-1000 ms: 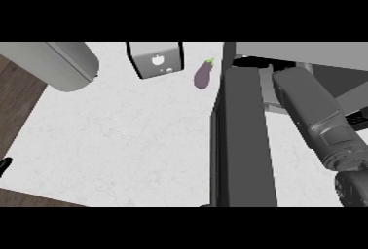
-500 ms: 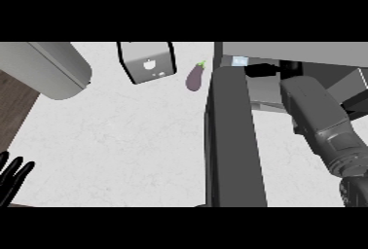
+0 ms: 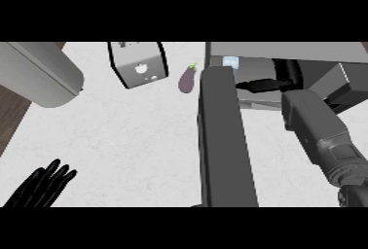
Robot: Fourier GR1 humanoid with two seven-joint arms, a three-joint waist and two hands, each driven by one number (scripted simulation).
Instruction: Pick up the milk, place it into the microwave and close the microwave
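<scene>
Beside the grey microwave [image 3: 287, 51], at its front left corner, the long dark grey microwave door [image 3: 224, 141] stands swung open and runs down across the white speckled counter [image 3: 137, 141] toward the lower edge of the view. Inside the microwave's cavity, just past the door's hinge end, a small pale blue-and-white milk carton [image 3: 230, 62] shows in part; most of it is hidden by the door's top edge, so how it stands cannot be told. The right hand [image 3: 262, 86], black, reaches into the same cavity on the end of its grey forearm [image 3: 316, 129], close to the carton; whether its fingers are curled or straight cannot be told, nor whether it touches the carton.

Left of the microwave door, near its far end, a small purple eggplant with a green stem [image 3: 188, 79] lies on the counter. Further left of that stands a white boxy appliance with a black rim [image 3: 140, 65], and beyond it, far from the microwave, a large pale grey cylinder [image 3: 39, 75] overhangs the counter's left edge, where brown wooden flooring [image 3: 10, 116] shows.

The left hand [image 3: 43, 187], black, shows at the lower left, well apart from the microwave door, its fingers straight and close together, holding nothing.
</scene>
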